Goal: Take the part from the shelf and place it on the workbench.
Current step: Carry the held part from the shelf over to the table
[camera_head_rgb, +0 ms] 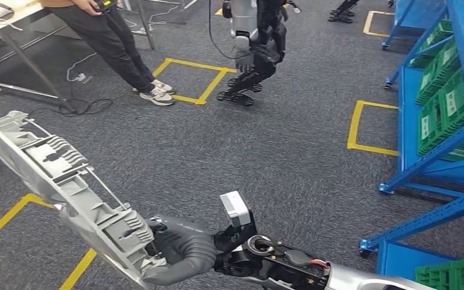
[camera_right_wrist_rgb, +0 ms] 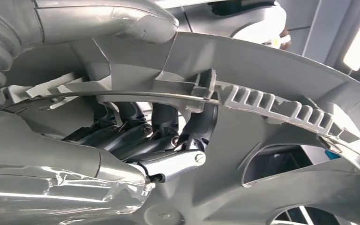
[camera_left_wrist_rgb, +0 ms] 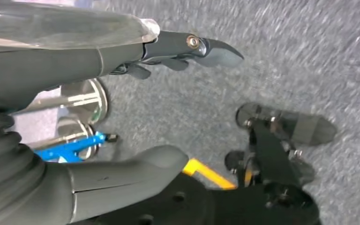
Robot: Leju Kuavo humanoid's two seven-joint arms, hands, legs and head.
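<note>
We are counting one grey ribbed plastic part (camera_head_rgb: 54, 175), and one robot hand (camera_head_rgb: 178, 251) is gripping it. We are seeing one other humanoid robot (camera_head_rgb: 255, 42) standing on the carpet and one person (camera_head_rgb: 118, 45), with two sneakers (camera_head_rgb: 157, 95) showing. Several yellow tape squares (camera_head_rgb: 196, 80) are lying partly in view on the floor. Two blue shelf racks (camera_head_rgb: 441, 151) are holding green bins (camera_head_rgb: 453, 103); we are not managing an exact count of those.
</note>
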